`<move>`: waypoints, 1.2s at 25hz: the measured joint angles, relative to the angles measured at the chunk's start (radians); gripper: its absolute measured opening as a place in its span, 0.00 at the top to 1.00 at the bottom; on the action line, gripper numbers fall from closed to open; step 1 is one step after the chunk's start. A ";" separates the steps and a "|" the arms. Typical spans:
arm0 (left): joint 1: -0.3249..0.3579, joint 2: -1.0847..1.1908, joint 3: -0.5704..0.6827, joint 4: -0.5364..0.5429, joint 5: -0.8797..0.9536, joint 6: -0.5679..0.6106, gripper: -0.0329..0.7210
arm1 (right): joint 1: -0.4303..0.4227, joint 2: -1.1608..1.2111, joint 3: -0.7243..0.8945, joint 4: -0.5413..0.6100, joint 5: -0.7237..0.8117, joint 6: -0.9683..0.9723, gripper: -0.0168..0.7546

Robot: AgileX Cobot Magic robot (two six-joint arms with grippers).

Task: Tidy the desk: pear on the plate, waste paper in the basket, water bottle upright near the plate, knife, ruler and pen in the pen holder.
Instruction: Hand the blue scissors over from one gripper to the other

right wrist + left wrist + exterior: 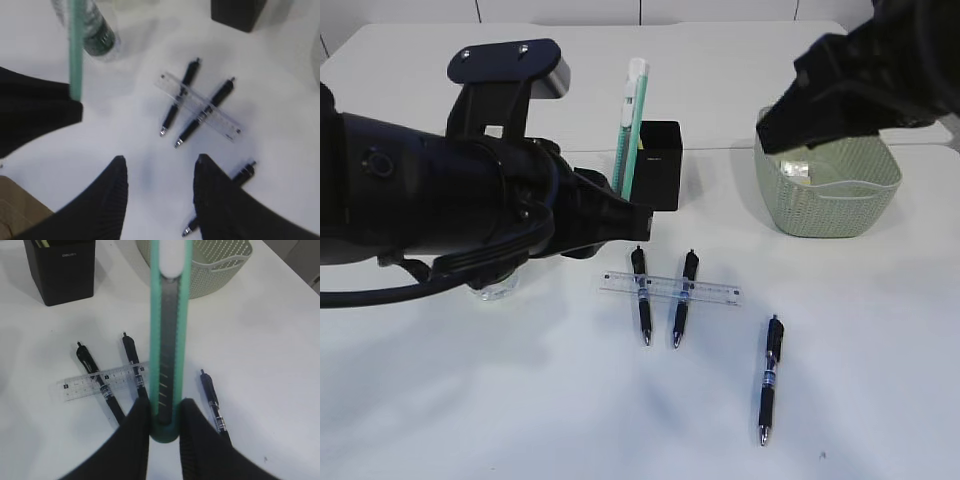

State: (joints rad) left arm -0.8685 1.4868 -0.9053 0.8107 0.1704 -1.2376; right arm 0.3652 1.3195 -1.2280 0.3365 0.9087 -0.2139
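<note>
Exterior view: the left gripper (638, 222) holds the green knife (631, 125) upright, just beside the black pen holder (658, 165) on the worktop (880, 330). The ruler (671, 289) lies across two pens (642, 296). The right arm hangs over the basket (827, 188).

Left wrist view: jaws clenched on the knife's (169, 335) base.

Right wrist view: right gripper (160, 192) jaws released, holding nothing; the water bottle (92, 27) is at the top left.

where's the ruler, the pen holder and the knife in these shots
ruler (670, 289): exterior view, middle of the clear strip lying across two pens.
pen holder (62, 272): left wrist view, front face.
knife (169, 340): left wrist view, grey slider track.
</note>
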 joint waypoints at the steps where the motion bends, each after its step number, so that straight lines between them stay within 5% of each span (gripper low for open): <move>1: 0.002 0.000 0.000 0.000 -0.008 -0.002 0.83 | 0.000 -0.002 0.000 0.022 -0.027 -0.015 0.56; 10: 0.002 0.000 0.000 0.006 -0.053 -0.004 0.83 | 0.000 0.002 0.090 0.279 -0.250 -0.173 0.56; 21: 0.002 0.000 0.000 0.046 -0.089 -0.004 0.83 | 0.000 0.069 0.102 0.651 -0.322 -0.422 0.56; 30: 0.002 0.000 0.000 0.048 -0.163 -0.004 0.83 | 0.000 0.079 0.102 0.721 -0.329 -0.468 0.56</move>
State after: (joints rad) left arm -0.8670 1.4868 -0.9053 0.8584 0.0070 -1.2414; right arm 0.3652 1.3987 -1.1261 1.0577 0.5793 -0.6819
